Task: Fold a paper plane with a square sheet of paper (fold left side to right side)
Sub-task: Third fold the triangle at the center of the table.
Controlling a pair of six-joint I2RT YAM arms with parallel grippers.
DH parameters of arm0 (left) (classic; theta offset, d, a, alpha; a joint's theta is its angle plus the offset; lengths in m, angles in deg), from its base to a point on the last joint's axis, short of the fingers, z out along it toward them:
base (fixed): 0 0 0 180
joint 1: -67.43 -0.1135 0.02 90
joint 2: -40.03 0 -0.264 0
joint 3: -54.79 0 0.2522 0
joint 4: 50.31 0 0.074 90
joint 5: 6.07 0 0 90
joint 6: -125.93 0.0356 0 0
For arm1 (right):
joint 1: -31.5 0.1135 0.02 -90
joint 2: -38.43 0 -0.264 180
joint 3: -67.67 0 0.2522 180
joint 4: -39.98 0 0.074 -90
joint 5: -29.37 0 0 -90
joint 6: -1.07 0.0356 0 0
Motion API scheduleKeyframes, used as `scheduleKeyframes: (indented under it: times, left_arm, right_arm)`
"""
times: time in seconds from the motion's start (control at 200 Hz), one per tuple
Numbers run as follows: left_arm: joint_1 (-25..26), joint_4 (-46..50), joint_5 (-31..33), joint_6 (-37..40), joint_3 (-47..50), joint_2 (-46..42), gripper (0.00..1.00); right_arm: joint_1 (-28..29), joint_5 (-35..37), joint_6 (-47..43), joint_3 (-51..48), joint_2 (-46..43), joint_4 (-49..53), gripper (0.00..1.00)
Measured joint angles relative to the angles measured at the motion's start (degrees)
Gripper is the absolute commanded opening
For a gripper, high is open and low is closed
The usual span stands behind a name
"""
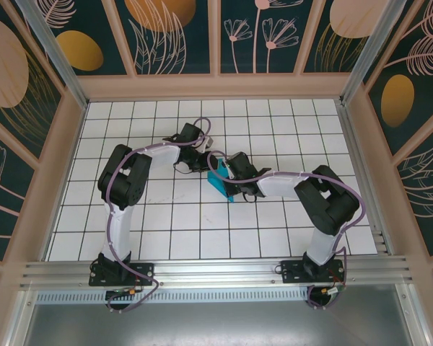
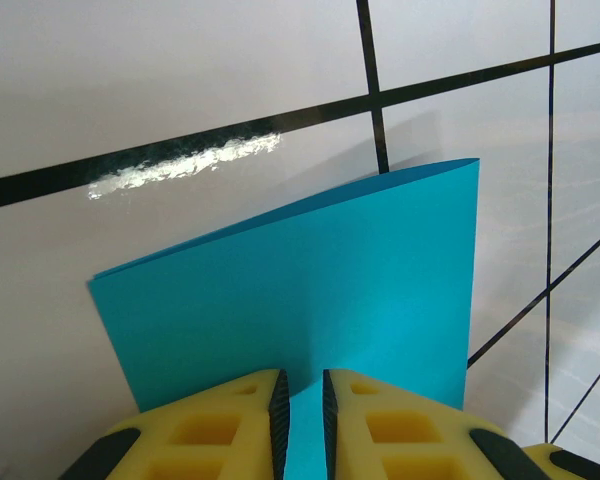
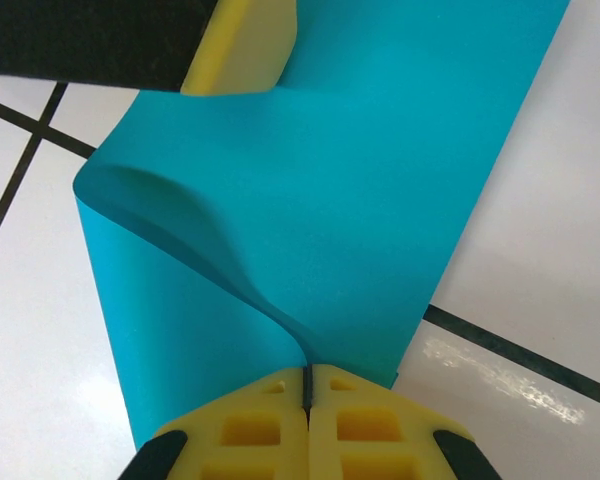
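The square sheet of paper (image 1: 218, 186) is teal and lies folded over near the middle of the table. In the left wrist view the sheet (image 2: 310, 270) shows two slightly parted edges at its far side. My left gripper (image 2: 302, 378) rests on it with its jaws a narrow gap apart, and teal shows through the gap. In the right wrist view my right gripper (image 3: 307, 372) is shut on the edge of the upper layer of the sheet (image 3: 380, 200), which curls up from the lower layer. A yellow finger of the left gripper (image 3: 242, 48) touches the far part of the sheet.
The table (image 1: 166, 216) is white with a black grid. Wooden-framed patterned walls (image 1: 216, 83) close the back and both sides. A metal rail (image 1: 216, 274) carrying both arm bases runs along the near edge. The two arms meet over the paper.
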Motion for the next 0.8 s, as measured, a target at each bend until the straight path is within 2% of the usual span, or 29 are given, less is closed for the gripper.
scheduleKeyframes:
  times: [0.801]
  left_arm:
    - [0.02,-0.07,-0.15,0.00,0.00,0.00,0.23]
  right_arm:
    - [0.00,0.00,0.42,-0.85,-0.50,-0.44,0.00]
